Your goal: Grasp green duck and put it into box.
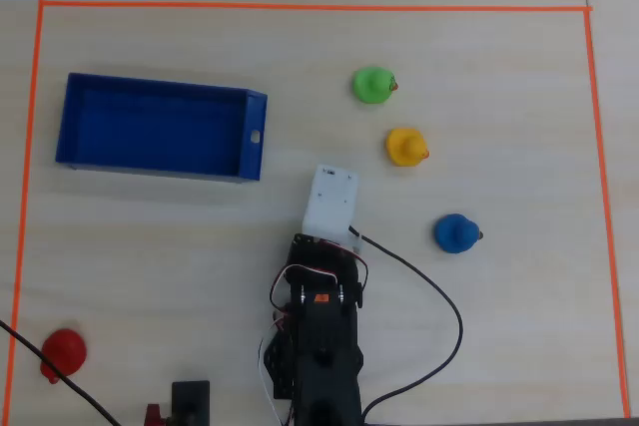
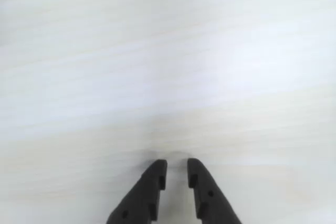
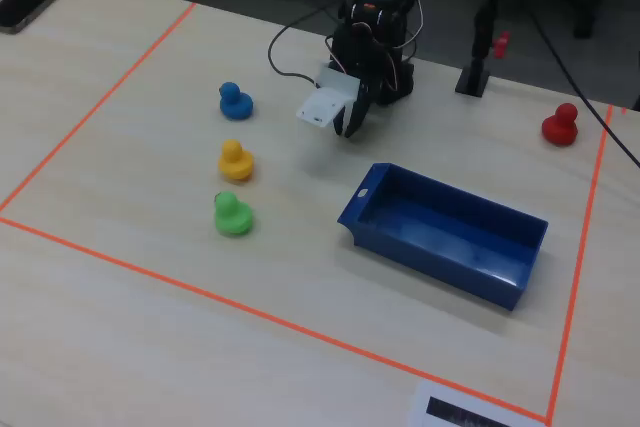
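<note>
1. From my remote station I see the arm (image 1: 318, 336) folded low near the bottom edge of the overhead view, with its white wrist block (image 1: 329, 200) pointing toward the middle of the table (image 1: 499, 346).
2. In the wrist view the gripper (image 2: 177, 172) enters from the bottom edge. Its two black fingers (image 2: 152, 182) stand close together with only a narrow slit between the tips, and nothing sits between them. Below them I see only blurred pale wood.
3. In the fixed view the gripper (image 3: 351, 121) hangs just above the tabletop, apart from every object.
4. The green duck (image 1: 373, 85) stands on the table, up and to the right of the wrist block in the overhead view, well apart from the gripper. Its beak faces right in that view. In the fixed view the green duck (image 3: 232, 214) is the duck nearest the camera.
5. The yellow duck (image 1: 405, 146) and the blue duck (image 1: 456, 233) stand in a slanted row with the green one, each apart from the others.
6. The box (image 1: 160, 87) lies left of the green duck in the overhead view, well apart from it, with the small hole in its right short wall. I see nothing inside it.
7. A red duck (image 1: 64, 349) stands near the lower left corner of the orange tape border (image 1: 300, 7).
</note>
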Robot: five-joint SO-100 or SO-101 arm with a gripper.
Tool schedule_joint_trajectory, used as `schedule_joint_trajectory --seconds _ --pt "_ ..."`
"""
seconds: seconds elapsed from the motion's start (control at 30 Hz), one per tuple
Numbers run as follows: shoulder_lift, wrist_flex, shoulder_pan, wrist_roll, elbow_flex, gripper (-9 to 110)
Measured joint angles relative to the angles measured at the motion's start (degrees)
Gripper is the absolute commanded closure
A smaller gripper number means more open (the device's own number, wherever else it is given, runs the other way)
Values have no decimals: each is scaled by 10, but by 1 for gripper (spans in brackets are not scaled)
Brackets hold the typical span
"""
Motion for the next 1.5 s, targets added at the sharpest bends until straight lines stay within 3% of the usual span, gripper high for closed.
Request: schedule_joint_trajectory --seconds 0.4,0.67,1.13,1.5 --pt "1 -2 -8 38 0 101" --pt "-68 -28 -2 45 -27 90" --pt "-499 -129 105 26 -526 67" --pt "-755 -149 110 27 -858 66"
